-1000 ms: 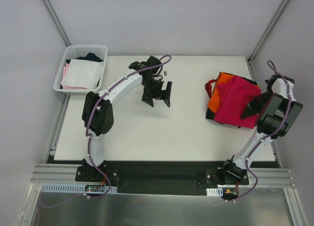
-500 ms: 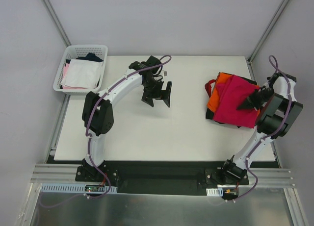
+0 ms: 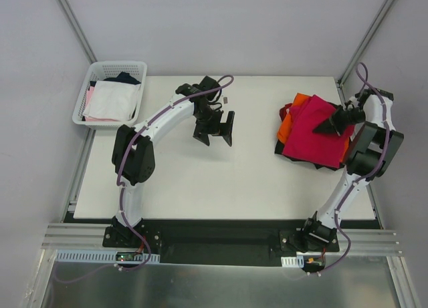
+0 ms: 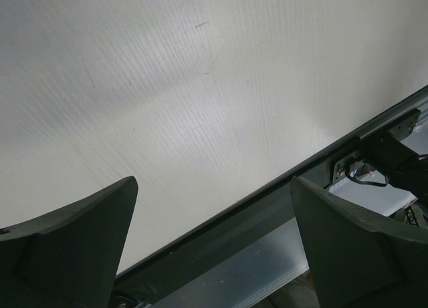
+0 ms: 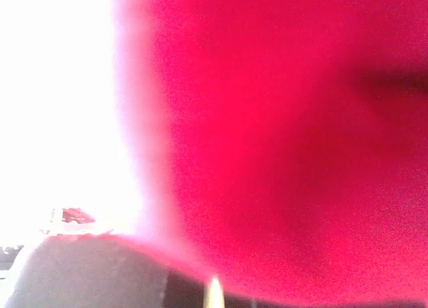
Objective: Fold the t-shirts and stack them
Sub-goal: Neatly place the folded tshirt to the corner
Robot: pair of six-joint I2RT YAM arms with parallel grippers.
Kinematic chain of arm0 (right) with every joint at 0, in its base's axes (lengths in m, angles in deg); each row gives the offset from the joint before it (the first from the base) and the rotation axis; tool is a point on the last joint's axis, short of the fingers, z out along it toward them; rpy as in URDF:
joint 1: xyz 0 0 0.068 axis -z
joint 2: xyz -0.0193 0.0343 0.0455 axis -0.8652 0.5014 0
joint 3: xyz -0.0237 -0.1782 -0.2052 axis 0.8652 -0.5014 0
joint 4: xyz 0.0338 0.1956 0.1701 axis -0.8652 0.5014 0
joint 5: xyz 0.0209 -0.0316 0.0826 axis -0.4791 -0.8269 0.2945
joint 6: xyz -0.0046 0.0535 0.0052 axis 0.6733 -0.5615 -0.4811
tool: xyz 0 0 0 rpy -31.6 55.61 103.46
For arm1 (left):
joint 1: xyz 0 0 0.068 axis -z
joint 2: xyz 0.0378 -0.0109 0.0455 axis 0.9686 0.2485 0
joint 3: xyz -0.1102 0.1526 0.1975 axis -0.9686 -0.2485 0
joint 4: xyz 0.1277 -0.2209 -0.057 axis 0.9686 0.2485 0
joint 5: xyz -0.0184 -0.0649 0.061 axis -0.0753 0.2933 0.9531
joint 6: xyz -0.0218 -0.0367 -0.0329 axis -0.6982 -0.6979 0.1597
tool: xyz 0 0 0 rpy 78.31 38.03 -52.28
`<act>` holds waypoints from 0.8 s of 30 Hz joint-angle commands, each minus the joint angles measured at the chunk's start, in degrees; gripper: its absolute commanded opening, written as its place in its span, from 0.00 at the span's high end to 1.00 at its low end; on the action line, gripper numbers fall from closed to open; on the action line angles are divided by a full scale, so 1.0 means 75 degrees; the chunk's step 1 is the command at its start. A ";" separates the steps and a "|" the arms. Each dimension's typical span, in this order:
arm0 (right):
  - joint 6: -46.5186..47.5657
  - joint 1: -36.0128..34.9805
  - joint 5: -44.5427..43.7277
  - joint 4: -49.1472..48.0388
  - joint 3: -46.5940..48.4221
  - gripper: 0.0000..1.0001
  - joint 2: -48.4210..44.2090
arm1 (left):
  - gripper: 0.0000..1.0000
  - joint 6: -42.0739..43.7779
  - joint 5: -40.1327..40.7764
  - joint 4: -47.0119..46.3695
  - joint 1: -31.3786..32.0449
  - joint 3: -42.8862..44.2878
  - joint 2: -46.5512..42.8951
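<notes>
The stacking is looking well along, as far as can be judged. The crimson shirt (image 3: 309,137) is lying folded on top of the pile at the far right of the counter (image 3: 200,181). The orange shirt (image 3: 286,124) is peeking out from under it on the left side. A dark strip (image 3: 291,156) is showing along the pile's near edge, and that is probably the black shirt at the bottom, though it may only be shadow. No loose shirt is lying elsewhere on the counter, so what is remaining seems to be squaring up this top layer and letting it go.

The right claw (image 3: 332,124) is moving closed over the middle of the crimson shirt. It appears to be pinching the cloth, since red fabric is filling the right wrist view right up against the lens, too blurred to show the grip itself. The left claw (image 3: 214,129) is hanging wide open over the bare middle of the counter, holding nothing and well apart from the pile.

The white mesh basket (image 3: 119,63) is sitting off the far left corner. It is holding a white garment (image 3: 110,101) on top, a pink one (image 3: 89,97) at its left side, and something dark (image 3: 125,77) at the far end.
</notes>
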 commanded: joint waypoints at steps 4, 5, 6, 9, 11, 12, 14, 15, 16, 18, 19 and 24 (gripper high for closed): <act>-0.0592 -0.0678 0.0792 -0.0520 0.1354 0.98 0.0850 | 0.01 -0.0101 -0.0124 0.0037 0.0069 -0.0119 -0.0309; -0.0627 -0.0702 0.0804 -0.0531 0.1424 0.99 0.0839 | 0.01 -0.0090 -0.0101 0.0037 0.0069 -0.0143 -0.0332; -0.0627 -0.0702 0.0769 -0.0531 0.1425 0.99 0.0816 | 0.01 -0.0101 -0.0066 0.0048 0.0069 -0.0189 -0.0390; -0.0534 -0.0690 0.0173 -0.0392 0.1296 0.99 0.0570 | 0.01 -0.0089 0.0040 0.0025 0.0069 -0.0353 -0.0519; -0.0300 -0.0644 -0.0740 0.0251 0.1319 0.99 0.0546 | 0.01 -0.0089 0.0087 0.0013 0.0069 -0.0459 -0.0578; -0.0241 -0.0609 -0.0963 0.0439 0.1157 0.99 0.0535 | 0.01 -0.0078 0.0099 -0.0010 0.0069 -0.0494 -0.0602; -0.0229 -0.0491 -0.1328 0.0500 0.0794 0.99 0.0360 | 0.01 -0.0089 0.0099 -0.0034 0.0069 -0.0541 -0.0637; -0.0240 -0.0456 -0.1410 0.0453 0.0595 0.99 0.0266 | 0.01 -0.0078 0.0064 -0.0057 0.0069 -0.0541 -0.0614; -0.0252 -0.0398 -0.1724 0.0441 0.0372 0.99 0.0195 | 0.01 -0.0089 0.0052 -0.0057 0.0069 -0.0518 -0.0602; -0.0346 -0.0362 -0.2135 0.0488 0.0230 0.99 -0.0086 | 0.01 -0.0089 -0.0006 -0.0057 0.0069 -0.0448 -0.0544; -0.0381 -0.0316 -0.2451 0.0500 0.0160 0.99 -0.0191 | 0.01 -0.0089 -0.0018 -0.0069 0.0069 -0.0413 -0.0520; -0.0416 -0.0140 -0.2688 0.0687 0.0358 0.99 -0.0368 | 0.01 -0.0066 -0.0100 -0.0069 0.0069 -0.0319 -0.0426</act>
